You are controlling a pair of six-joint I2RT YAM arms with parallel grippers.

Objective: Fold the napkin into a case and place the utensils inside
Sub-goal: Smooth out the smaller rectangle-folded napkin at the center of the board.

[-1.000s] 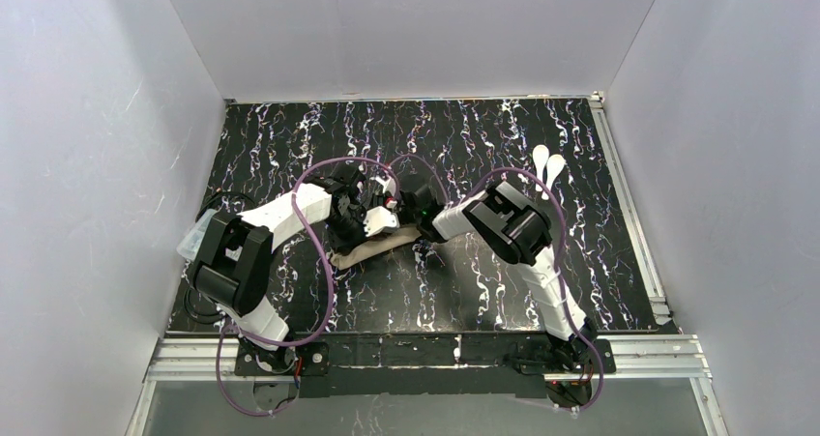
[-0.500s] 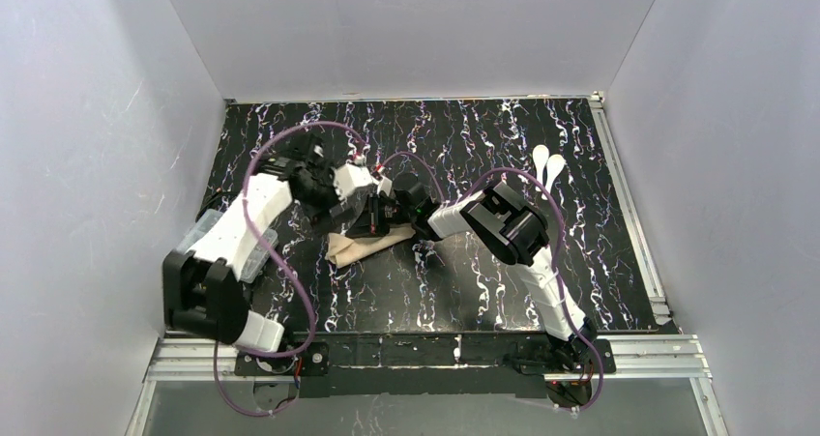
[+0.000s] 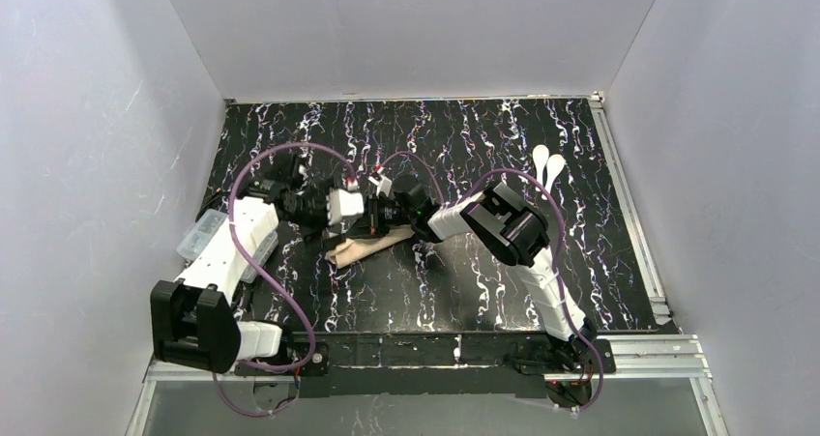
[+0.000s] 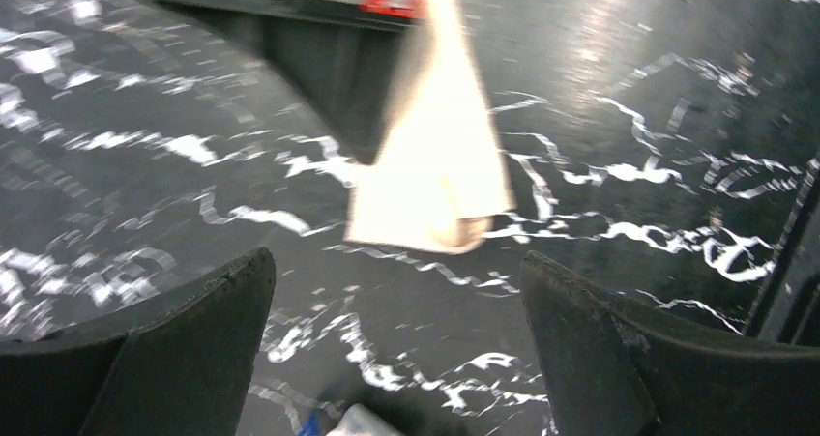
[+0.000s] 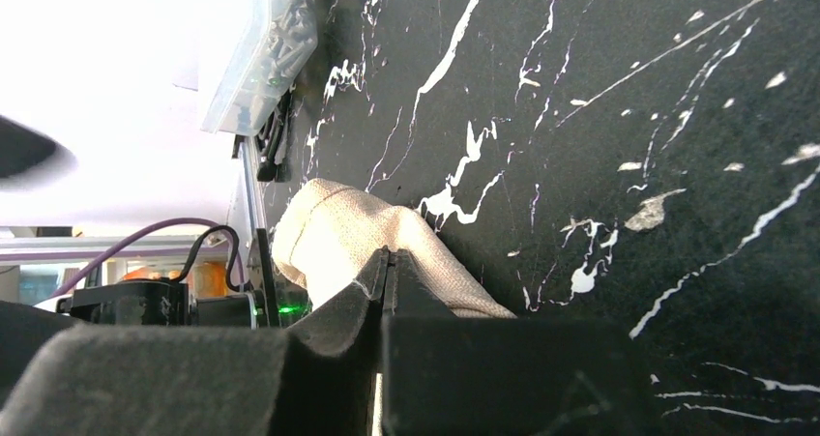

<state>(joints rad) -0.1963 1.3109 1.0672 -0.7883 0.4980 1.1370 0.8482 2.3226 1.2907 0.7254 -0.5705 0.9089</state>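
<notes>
The beige-tan napkin (image 3: 360, 250) lies bunched into a narrow strip on the black marbled table (image 3: 464, 136). My right gripper (image 3: 389, 223) is shut on a raised fold near its left end, and in the right wrist view the jaws (image 5: 387, 258) pinch the cloth (image 5: 329, 225). My left gripper (image 3: 361, 214) hovers just left of it, open and holding nothing. In the left wrist view its fingers (image 4: 193, 339) stand wide apart, with the napkin's free end (image 4: 435, 180) ahead of them. Two white utensils (image 3: 547, 164) lie at the far right.
A clear plastic compartment box (image 3: 200, 238) sits at the table's left edge beside the left arm, and shows in the right wrist view (image 5: 261, 59). Purple cables loop above both arms. White walls close in three sides. A metal rail (image 3: 633, 214) runs along the right edge.
My left gripper opened and let go of the napkin, then rose. The napkin's left end stayed on the table. The right gripper stayed shut on the napkin.
</notes>
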